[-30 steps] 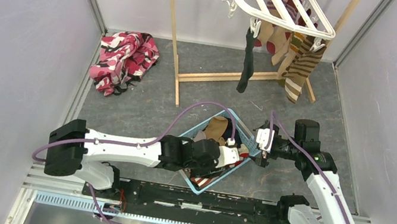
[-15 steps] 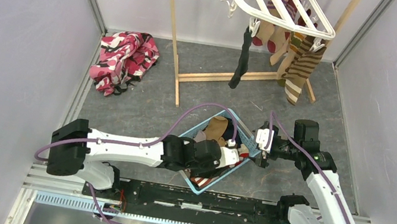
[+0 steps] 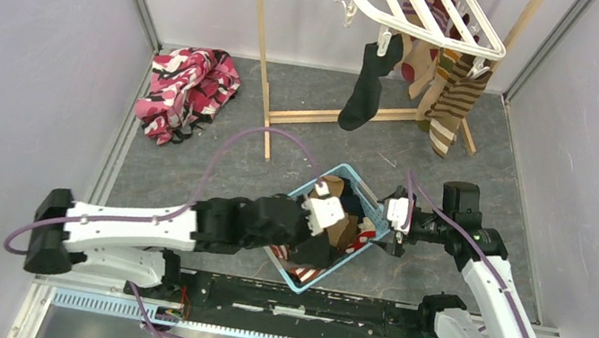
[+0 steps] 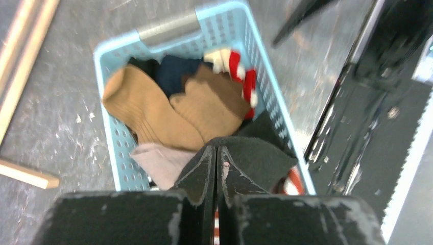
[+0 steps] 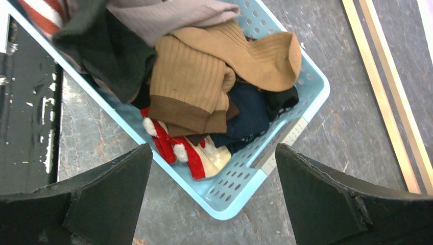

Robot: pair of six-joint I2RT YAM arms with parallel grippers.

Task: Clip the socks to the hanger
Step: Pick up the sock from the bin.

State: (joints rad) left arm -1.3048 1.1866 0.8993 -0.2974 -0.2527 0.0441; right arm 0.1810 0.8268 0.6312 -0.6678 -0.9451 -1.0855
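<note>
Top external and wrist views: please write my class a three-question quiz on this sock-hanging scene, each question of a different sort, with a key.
1. True or false: the right gripper is open.
2. Where do the tan socks lie relative to the blue basket? A inside it; B beside it; C under it.
3. What colour is the lone sock hanging leftmost on the hanger?

Key: 1 true; 2 A; 3 black.
</note>
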